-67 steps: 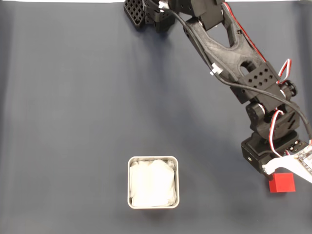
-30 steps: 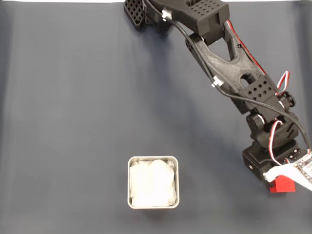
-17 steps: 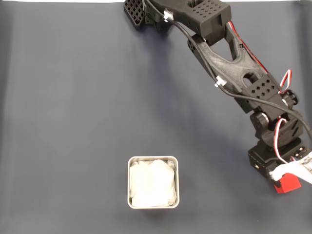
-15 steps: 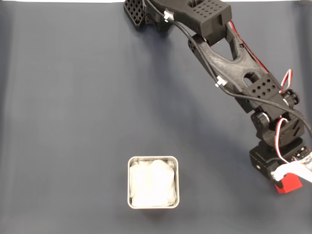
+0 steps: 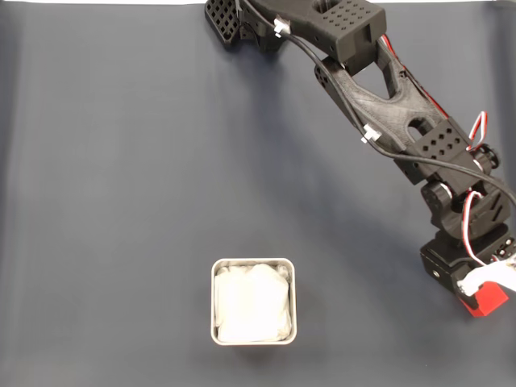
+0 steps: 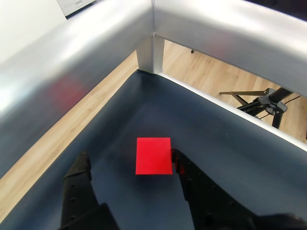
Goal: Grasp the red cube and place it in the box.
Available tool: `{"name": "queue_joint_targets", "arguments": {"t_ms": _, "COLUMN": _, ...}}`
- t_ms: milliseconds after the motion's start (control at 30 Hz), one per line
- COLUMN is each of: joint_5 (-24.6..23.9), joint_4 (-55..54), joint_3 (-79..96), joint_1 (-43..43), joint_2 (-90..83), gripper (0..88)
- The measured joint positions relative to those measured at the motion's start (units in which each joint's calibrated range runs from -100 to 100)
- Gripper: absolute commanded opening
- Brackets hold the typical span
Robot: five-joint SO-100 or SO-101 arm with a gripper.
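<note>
The red cube (image 6: 153,155) is seen on the dark counter (image 5: 129,193) between the wide-spread fingers of the tool (image 6: 128,162), against the right one. In the fixed view it is half hidden under the arm. The box (image 5: 253,301) lies well apart.

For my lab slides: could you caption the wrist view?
Open hand straddling the red cube on the dark mat, one finger at its side.
</note>
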Motion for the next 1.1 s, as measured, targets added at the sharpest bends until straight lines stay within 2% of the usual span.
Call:
{"name": "queue_joint_targets", "arguments": {"t_ms": 133, "joint_5": 0.0, "joint_4": 0.0, "joint_3": 0.0, "joint_1": -0.1, "joint_2": 0.0, "gripper": 36.0}}
{"name": "queue_joint_targets", "arguments": {"t_ms": 467, "joint_5": 0.0, "joint_4": 0.0, "joint_3": 0.0, "joint_1": -0.2, "joint_2": 0.0, "gripper": 22.8}}
{"name": "queue_joint_targets", "arguments": {"t_ms": 767, "joint_5": 0.0, "joint_4": 0.9, "joint_3": 0.0, "joint_1": -0.2, "joint_2": 0.0, "gripper": 22.4}}
{"name": "queue_joint_targets", "arguments": {"t_ms": 933, "joint_5": 0.4, "joint_4": 1.1, "joint_3": 0.0, "joint_1": -0.2, "joint_2": 0.0, "gripper": 25.0}}
{"name": "queue_joint_targets", "arguments": {"t_ms": 1100, "joint_5": 0.8, "joint_4": 1.4, "joint_3": 0.5, "joint_1": -0.2, "joint_2": 0.0, "gripper": 23.0}}
